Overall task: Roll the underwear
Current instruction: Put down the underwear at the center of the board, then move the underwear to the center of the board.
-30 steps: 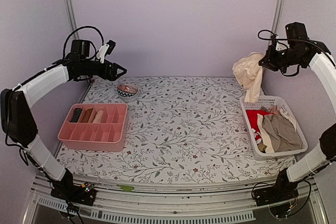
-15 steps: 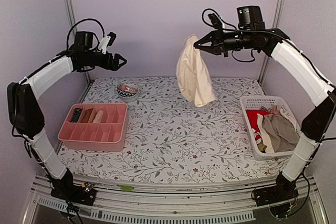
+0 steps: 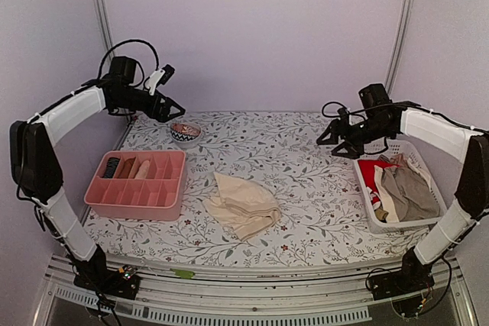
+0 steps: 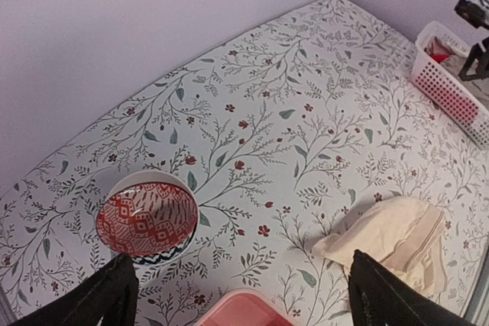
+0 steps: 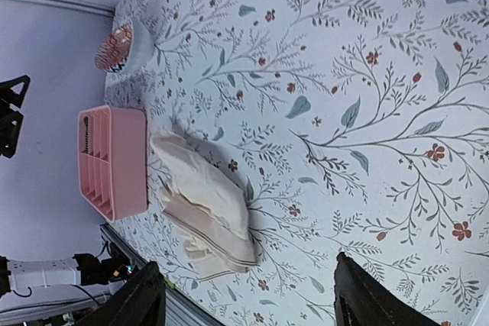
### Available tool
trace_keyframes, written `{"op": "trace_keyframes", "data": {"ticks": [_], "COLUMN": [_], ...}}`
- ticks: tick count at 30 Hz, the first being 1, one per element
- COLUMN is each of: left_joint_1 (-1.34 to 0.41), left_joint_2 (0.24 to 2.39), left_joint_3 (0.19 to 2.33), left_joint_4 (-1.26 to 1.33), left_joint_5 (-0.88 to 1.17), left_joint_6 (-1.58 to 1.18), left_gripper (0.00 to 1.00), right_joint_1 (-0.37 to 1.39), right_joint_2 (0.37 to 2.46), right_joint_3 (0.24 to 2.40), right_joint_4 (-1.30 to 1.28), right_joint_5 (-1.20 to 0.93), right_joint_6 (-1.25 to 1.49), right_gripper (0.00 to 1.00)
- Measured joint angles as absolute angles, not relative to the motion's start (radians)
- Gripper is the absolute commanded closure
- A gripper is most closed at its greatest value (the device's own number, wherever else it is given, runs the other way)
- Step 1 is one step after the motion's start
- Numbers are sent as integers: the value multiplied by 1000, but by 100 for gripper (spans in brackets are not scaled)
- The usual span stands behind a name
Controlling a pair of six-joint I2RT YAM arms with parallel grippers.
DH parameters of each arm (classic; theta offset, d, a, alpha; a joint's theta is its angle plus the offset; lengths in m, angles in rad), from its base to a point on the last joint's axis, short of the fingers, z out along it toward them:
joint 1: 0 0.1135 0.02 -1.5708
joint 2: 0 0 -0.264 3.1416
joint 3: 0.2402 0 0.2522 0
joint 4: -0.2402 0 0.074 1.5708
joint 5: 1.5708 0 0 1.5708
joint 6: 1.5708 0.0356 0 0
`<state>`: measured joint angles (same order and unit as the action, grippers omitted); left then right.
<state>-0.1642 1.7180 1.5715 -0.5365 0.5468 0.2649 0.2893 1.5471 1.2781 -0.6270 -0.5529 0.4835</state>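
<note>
Cream underwear (image 3: 243, 205) lies crumpled on the desk (image 3: 313, 188) at 6 o'clock of centre; left gripper (image 3: 177, 106) and right gripper (image 3: 328, 137) both hang open and empty, so I'd flatten the cloth first, then roll from one edge.

Left wrist view crops the pink tray (image 4: 243, 313) at bottom, the white basket (image 4: 451, 89) at right.

The table (image 3: 306, 181) is white, printed with grey-green leafy sprigs and small red flowers. The tray (image 3: 134, 204) is plain salmon pink. Just right of the tray, the underwear (image 3: 243, 205) is cream. Behind the tray, the bowl (image 4: 147, 217) shows red-and-white diamonds inside and black zigzags outside. Far right of the tray, the basket (image 3: 405, 224) is white, and its clothes (image 3: 405, 188) are red, taupe and cream.
</note>
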Motion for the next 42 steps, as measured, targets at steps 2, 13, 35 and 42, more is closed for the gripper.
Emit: {"op": "trace_keyframes", "data": {"ticks": [2, 13, 35, 42], "left_joint_1": [-176, -310, -478, -585], "left_joint_2": [1706, 1720, 1622, 1630], "left_joint_3": [1539, 1373, 1010, 930], "left_joint_4": [-558, -749, -487, -176], "left_joint_5": [570, 687, 738, 656], "left_joint_6": [326, 717, 1121, 1164], "left_gripper": [4, 28, 57, 58], "right_joint_1": [320, 649, 594, 595], "right_joint_2": [1588, 1824, 2222, 1938], "right_joint_3": [1254, 1306, 1780, 1475], "right_joint_4": [-623, -506, -572, -533], "right_joint_5": [-544, -617, -495, -480], "right_joint_6": [503, 577, 424, 461], "right_gripper": [34, 37, 60, 59]}}
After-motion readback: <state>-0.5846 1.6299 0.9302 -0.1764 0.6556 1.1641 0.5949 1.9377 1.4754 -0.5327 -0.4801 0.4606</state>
